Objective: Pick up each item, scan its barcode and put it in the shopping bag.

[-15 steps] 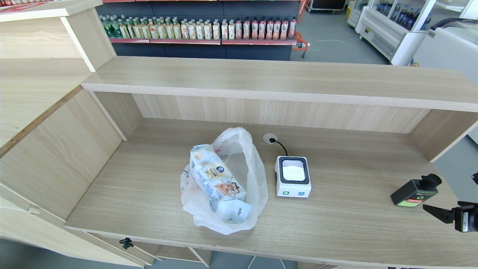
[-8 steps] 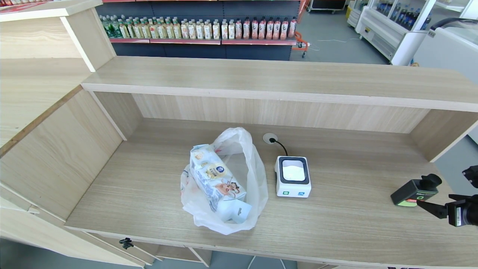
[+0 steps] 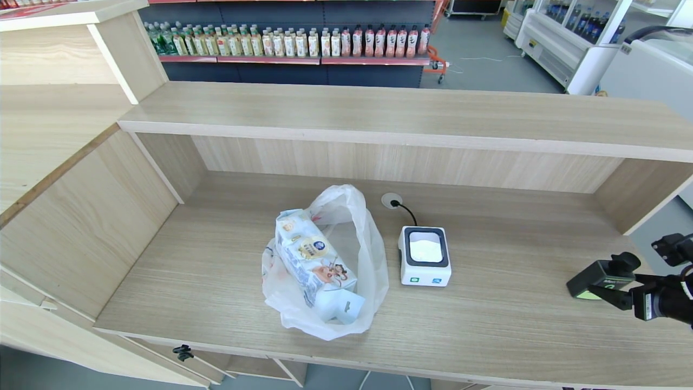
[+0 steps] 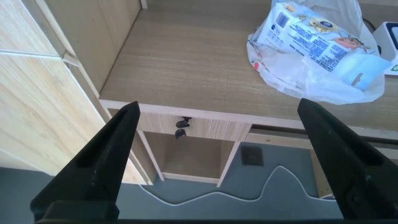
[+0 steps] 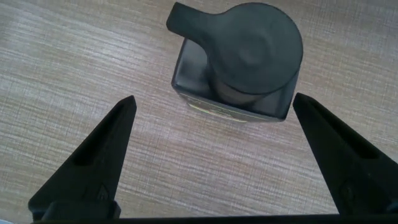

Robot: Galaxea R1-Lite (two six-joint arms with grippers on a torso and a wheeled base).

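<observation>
One black bottle (image 3: 595,276) is standing at the right end of the counter (image 3: 487,325); the print on its green label is too small to read. Right gripper (image 5: 212,102) is hovering just beside it, fingers spread wide. One printed pack (image 3: 311,260) is sitting in the one shopping bag (image 3: 373,271), beside one scanner (image 3: 425,255). Left gripper (image 4: 219,104) is hanging spread open off the counter's front edge.

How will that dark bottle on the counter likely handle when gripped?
Probably stiff: the dark bottle looks like hard plastic. Its flat-sided body, standing on the counter, seems unlikely to roll. Its smooth sides might slip in a grip.
</observation>
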